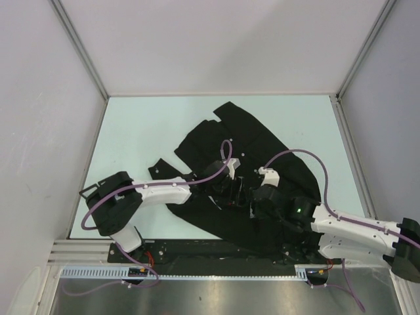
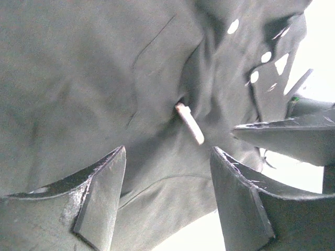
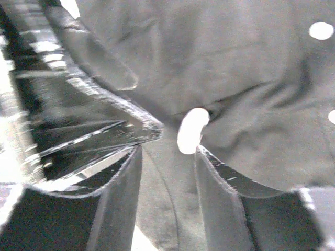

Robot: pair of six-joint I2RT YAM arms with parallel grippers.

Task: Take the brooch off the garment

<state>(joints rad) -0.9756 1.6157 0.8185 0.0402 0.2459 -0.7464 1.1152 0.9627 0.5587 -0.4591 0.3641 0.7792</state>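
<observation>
The garment (image 1: 256, 151) is a black shirt spread over the pale table, and both arms meet above its middle. In the top view I cannot make out the brooch. Up close it is a small pale rod (image 2: 189, 123) poking out of a cloth fold. My left gripper (image 2: 168, 150) (image 1: 228, 185) is open, the rod just beyond its fingertips, only cloth between them. My right gripper (image 3: 168, 150) (image 1: 254, 197) is open too. The brooch (image 3: 191, 130) sits at the tip of its right finger (image 3: 220, 193), untouched as far as I can tell.
The other arm's finger (image 2: 293, 138) crowds in from the right of the left wrist view; the left arm's fingers (image 3: 99, 130) fill the left of the right wrist view. White buttons (image 2: 233, 26) (image 3: 320, 30) dot the cloth. Bare table (image 1: 138, 131) lies left, grey walls around.
</observation>
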